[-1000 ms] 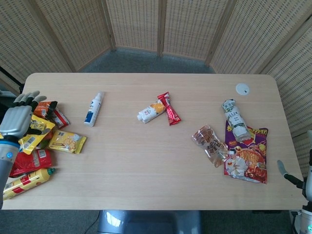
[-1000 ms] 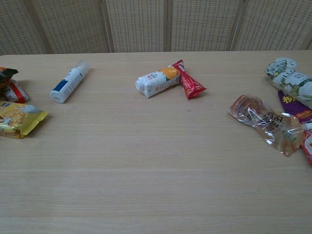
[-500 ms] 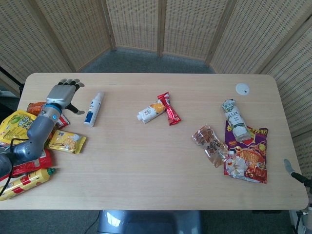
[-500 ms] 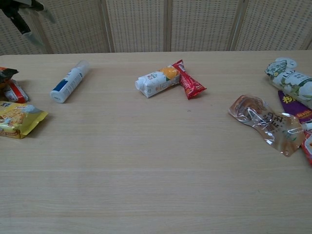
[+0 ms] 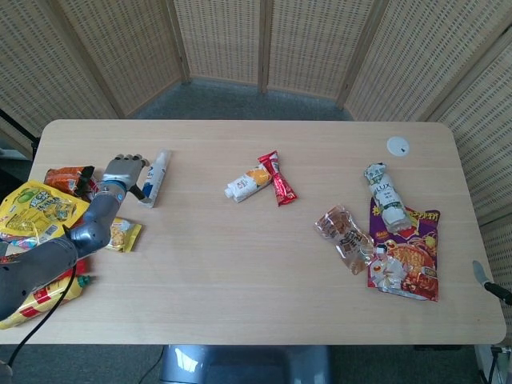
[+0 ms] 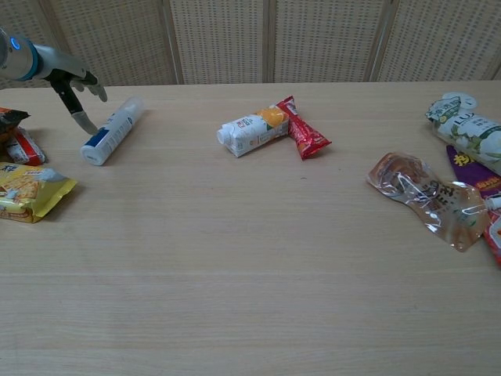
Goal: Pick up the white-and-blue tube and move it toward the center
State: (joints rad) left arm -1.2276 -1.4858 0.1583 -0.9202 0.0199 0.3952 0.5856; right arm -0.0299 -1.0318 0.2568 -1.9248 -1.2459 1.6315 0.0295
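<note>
The white-and-blue tube (image 5: pixel 154 178) (image 6: pixel 112 131) lies on the table at the far left, its clear cap pointing away from me. My left hand (image 5: pixel 124 170) (image 6: pixel 69 81) hovers just to the tube's left, open, with fingers (image 6: pixel 81 119) spread and pointing down. It holds nothing and I cannot tell whether a fingertip touches the tube. Only a dark sliver of my right hand (image 5: pixel 490 286) shows at the lower right edge of the head view, so its state is unclear.
Snack packets crowd the left edge: a yellow cracker pack (image 6: pixel 31 188), a red pack (image 6: pixel 19 145) and a green-yellow bag (image 5: pixel 40 210). A small carton (image 6: pixel 250 131) and red bar (image 6: pixel 304 131) lie mid-table. A crumpled clear wrapper (image 6: pixel 427 196) and a LUX pack (image 6: pixel 470 125) lie right.
My left hand swung in from the left edge over the snacks and came down beside the tube. The tube has not moved. My right hand slid further out of the frame.
</note>
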